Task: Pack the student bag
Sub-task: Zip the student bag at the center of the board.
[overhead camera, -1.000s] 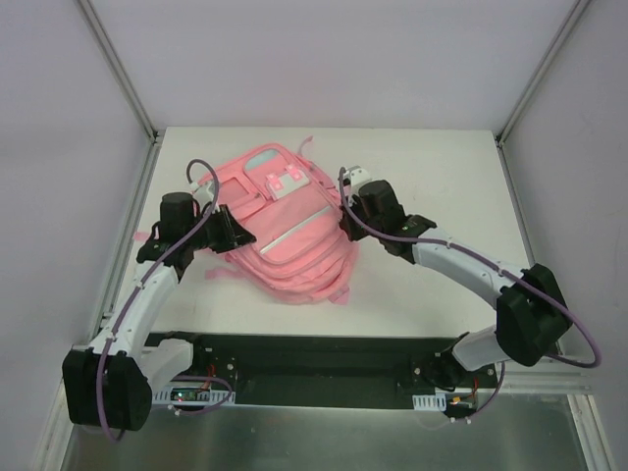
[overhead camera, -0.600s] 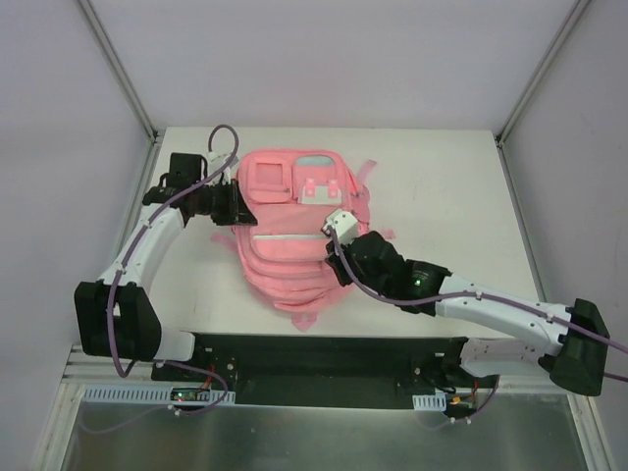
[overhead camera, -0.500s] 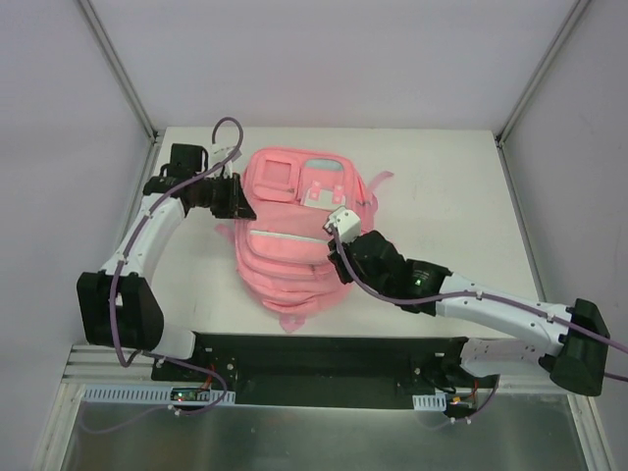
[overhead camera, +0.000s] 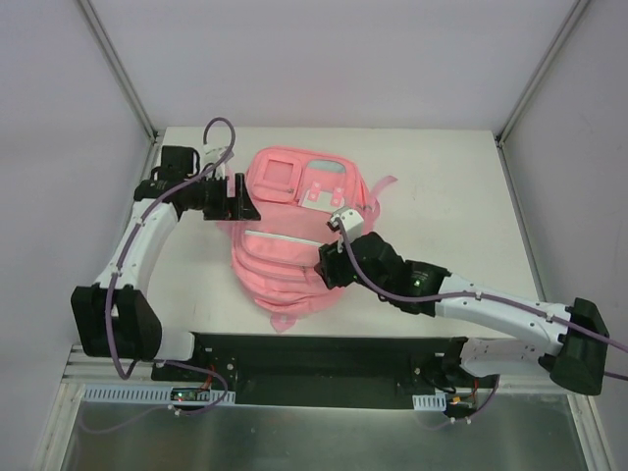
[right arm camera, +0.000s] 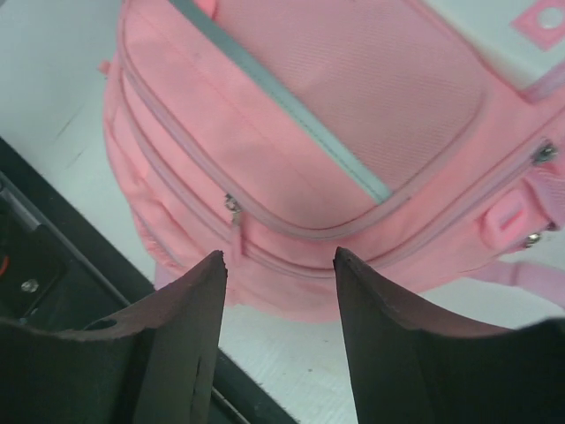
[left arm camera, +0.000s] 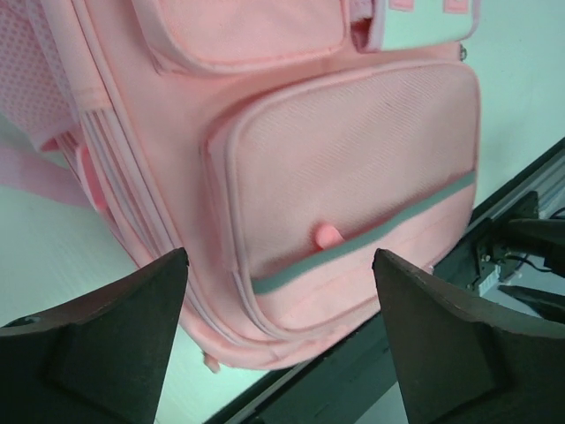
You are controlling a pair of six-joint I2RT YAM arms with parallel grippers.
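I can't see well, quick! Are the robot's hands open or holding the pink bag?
Left gripper: open, not gripping the student bag.
Right gripper: open, holding nothing.

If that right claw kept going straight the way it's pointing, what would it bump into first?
Most likely the student bag. The right gripper has its jaws open and faces the bag's zipped lower side, near a small zip pull. How far off the fabric is, I can't tell.
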